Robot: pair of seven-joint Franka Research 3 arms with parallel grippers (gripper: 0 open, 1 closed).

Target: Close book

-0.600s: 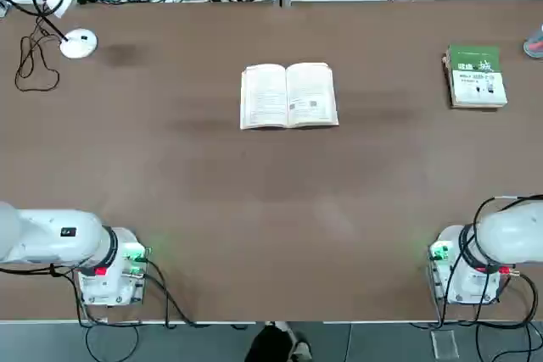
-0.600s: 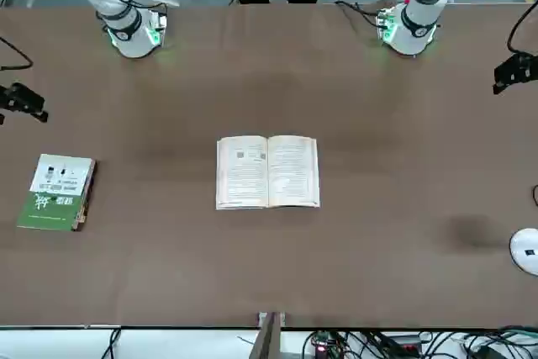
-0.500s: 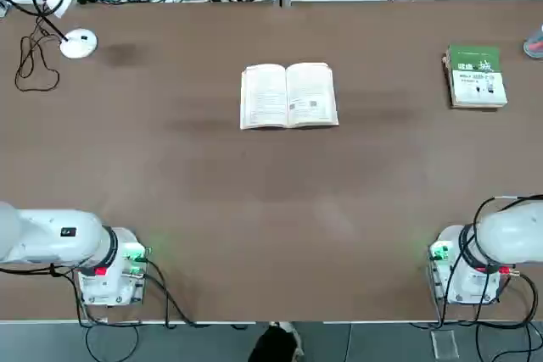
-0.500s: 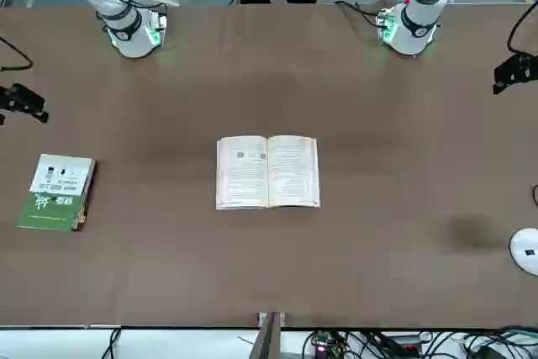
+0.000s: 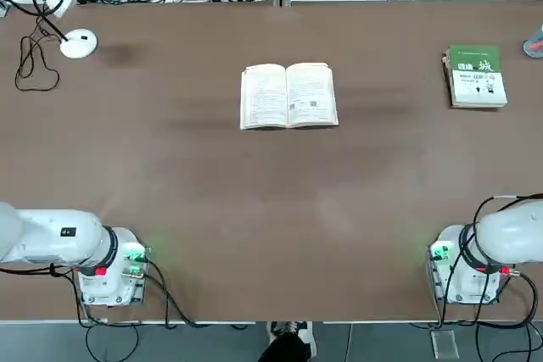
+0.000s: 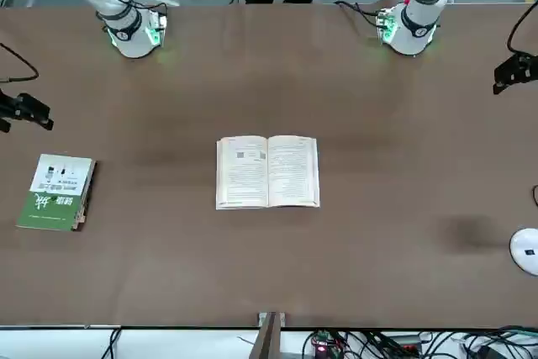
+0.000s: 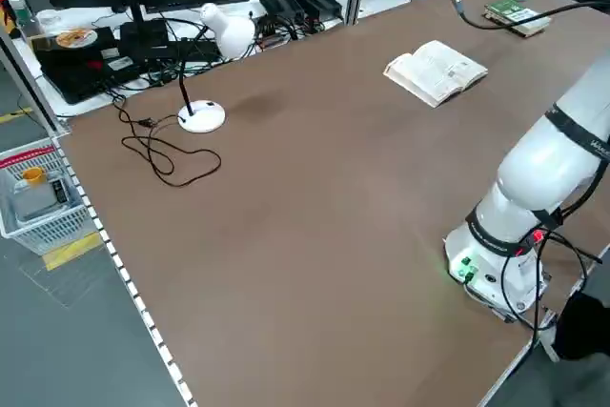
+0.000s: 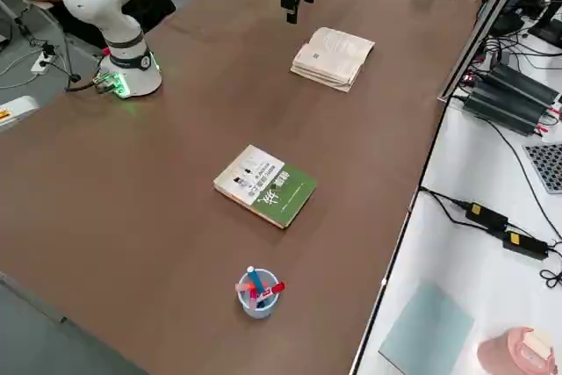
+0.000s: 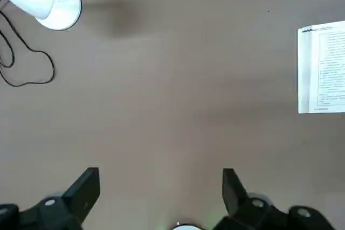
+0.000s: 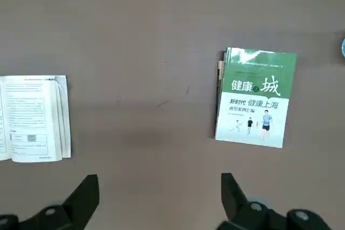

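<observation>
1. The book [image 5: 289, 95] lay open, pages up, mid-counter [image 5: 254, 201] toward the far edge.
2. The left gripper [image 9: 160, 189] hung above bare counter, fingers spread wide, holding nothing (the book well off to one side).
3. The right gripper [image 10: 159, 195] was likewise spread and empty, hovering between the book and a green-and-white book [image 10: 256, 96].

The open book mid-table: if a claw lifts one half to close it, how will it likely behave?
The open book looks like a thin paperback, so the lifted half will probably bend rather than swing stiffly. Its loose pages fan at the edge, seen in the right wrist view, and may slip apart. It lies unweighted on the smooth table, so a sideways push would likely slide it.
</observation>
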